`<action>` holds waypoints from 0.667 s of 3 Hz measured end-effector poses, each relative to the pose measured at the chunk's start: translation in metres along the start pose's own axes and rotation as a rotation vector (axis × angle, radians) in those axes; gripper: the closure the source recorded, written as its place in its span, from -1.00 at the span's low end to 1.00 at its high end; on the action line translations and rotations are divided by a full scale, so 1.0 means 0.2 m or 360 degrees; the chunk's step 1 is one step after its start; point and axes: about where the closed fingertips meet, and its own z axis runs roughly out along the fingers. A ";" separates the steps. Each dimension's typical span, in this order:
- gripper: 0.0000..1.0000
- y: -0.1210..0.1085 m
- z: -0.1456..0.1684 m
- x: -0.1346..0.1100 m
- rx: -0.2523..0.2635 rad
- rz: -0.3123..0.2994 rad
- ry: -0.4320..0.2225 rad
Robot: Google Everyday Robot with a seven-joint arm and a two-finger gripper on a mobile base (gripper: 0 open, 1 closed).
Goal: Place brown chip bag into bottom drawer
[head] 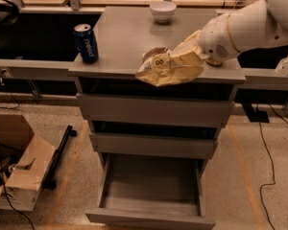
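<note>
Over countertop edge, tool with brown chip bag in grip; blue can apart.

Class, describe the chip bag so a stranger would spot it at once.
Find the grey three-drawer cabinet. At its top's front edge, the robot's white hand holds the crinkly brown and cream chip bag. Unlike the blue can and white bowl nearby, it is soft and crumpled.
</note>
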 end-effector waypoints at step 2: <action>1.00 0.33 -0.02 0.08 -0.0183 0.0113 0.0080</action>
